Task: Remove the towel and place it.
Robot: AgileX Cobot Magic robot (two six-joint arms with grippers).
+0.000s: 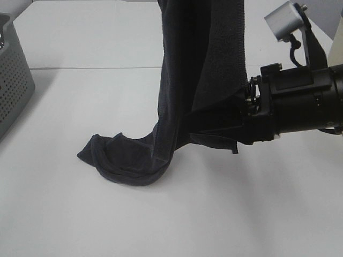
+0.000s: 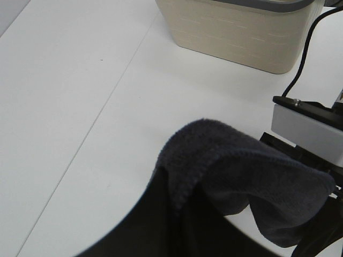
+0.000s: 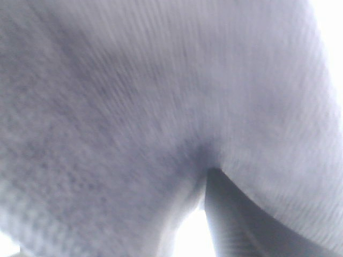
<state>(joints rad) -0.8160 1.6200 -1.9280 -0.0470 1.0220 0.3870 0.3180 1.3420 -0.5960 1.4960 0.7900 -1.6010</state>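
Observation:
The dark charcoal towel (image 1: 203, 69) hangs down from above the top edge of the exterior high view. Its lower end (image 1: 123, 160) lies crumpled on the white table. My right gripper (image 1: 245, 110) reaches in from the right and is shut on the towel's side edge at mid height, pulling the cloth taut toward it. The right wrist view is filled with blurred towel cloth (image 3: 134, 107). My left gripper is out of the exterior high view, above the frame. In the left wrist view a fold of the towel (image 2: 241, 171) drapes over it and hides its fingers.
A grey perforated basket (image 1: 13, 80) stands at the table's left edge. The left wrist view shows a pale solid-sided bin (image 2: 241, 37) on the table and the right arm's silver camera housing (image 2: 305, 126) close to the towel. The white table (image 1: 241, 214) extends in front.

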